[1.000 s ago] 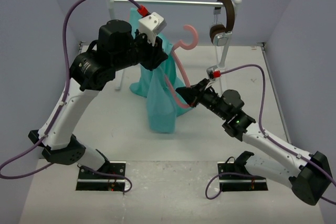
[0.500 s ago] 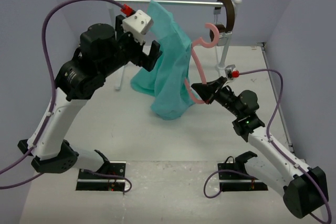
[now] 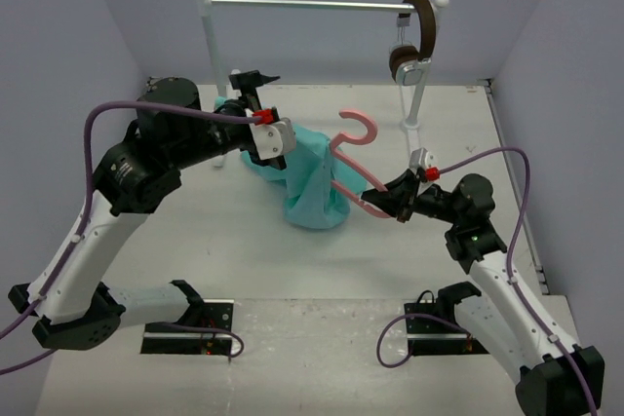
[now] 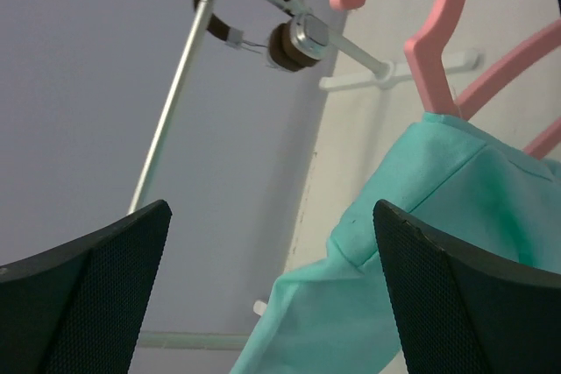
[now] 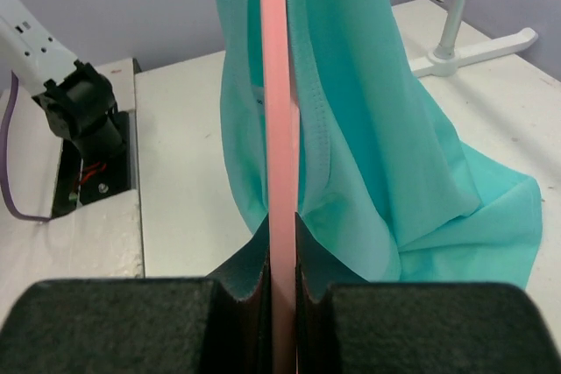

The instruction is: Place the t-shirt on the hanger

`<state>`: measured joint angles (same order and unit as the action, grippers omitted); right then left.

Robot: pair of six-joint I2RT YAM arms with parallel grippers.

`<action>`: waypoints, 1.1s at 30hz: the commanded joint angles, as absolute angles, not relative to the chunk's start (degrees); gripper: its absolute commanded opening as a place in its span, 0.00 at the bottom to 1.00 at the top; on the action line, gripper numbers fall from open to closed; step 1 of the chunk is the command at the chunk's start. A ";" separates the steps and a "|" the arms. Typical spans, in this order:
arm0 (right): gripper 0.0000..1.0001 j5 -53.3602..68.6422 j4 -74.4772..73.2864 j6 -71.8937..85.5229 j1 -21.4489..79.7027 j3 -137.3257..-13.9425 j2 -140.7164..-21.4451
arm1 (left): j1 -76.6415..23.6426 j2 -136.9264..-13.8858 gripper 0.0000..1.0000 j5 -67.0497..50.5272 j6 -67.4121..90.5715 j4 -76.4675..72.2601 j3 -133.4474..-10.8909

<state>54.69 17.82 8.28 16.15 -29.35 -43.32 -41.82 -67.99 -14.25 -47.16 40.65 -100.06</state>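
The pale-pink hanger [image 3: 353, 133] is tilted, hook up and to the back. My right gripper [image 3: 383, 204] is shut on its sloping upper bar, and the right wrist view shows that bar [image 5: 282, 85] pinched between the pads [image 5: 282, 243]. The teal t-shirt [image 3: 312, 187] drapes over the hanger's left side and its lower part bunches on the table. It hangs on both sides of the bar [image 5: 377, 129]. My left gripper [image 3: 265, 114] stands wide open just left of the shirt and holds nothing. Past its fingers [image 4: 272, 208] I see the shirt's edge [image 4: 412, 208] and the hanger's neck [image 4: 434, 67].
A white rail on two posts [image 3: 205, 46] spans the back of the table. Brown-and-silver headphones [image 3: 414, 41] hang at its right end, above the right post's foot [image 3: 414, 124]. The left arm's base plate [image 5: 83, 102] lies beyond the shirt in the right wrist view.
The left gripper has opened, let go of the t-shirt and moved slightly to the left. The right gripper has lowered the hanger, and the shirt has sagged onto the table.
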 commanded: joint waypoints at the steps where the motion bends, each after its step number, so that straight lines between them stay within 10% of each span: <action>1: 0.00 60.19 16.85 1.77 15.91 -32.68 -41.54 | -41.92 -67.94 0.95 -22.16 -49.78 46.71 -98.29; 13: 0.00 66.69 15.93 -3.72 15.73 -34.87 -39.31 | -41.92 -67.91 0.56 -25.11 -43.10 51.10 -91.12; 17: 0.00 66.14 11.79 -6.32 15.73 -36.39 -39.76 | -41.92 -67.83 0.00 -26.30 -41.82 50.12 -91.84; 25: 0.02 64.98 14.06 -4.20 15.73 -38.70 -42.68 | -41.92 -64.57 0.00 -30.81 -40.49 48.99 -90.33; 33: 0.82 34.58 3.47 14.01 15.65 -43.78 -42.26 | -41.92 -62.23 0.00 -18.51 -33.34 44.03 -84.59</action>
<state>54.40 9.07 1.45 15.57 -38.75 -44.20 -41.97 -63.42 -24.69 -38.91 51.93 -86.54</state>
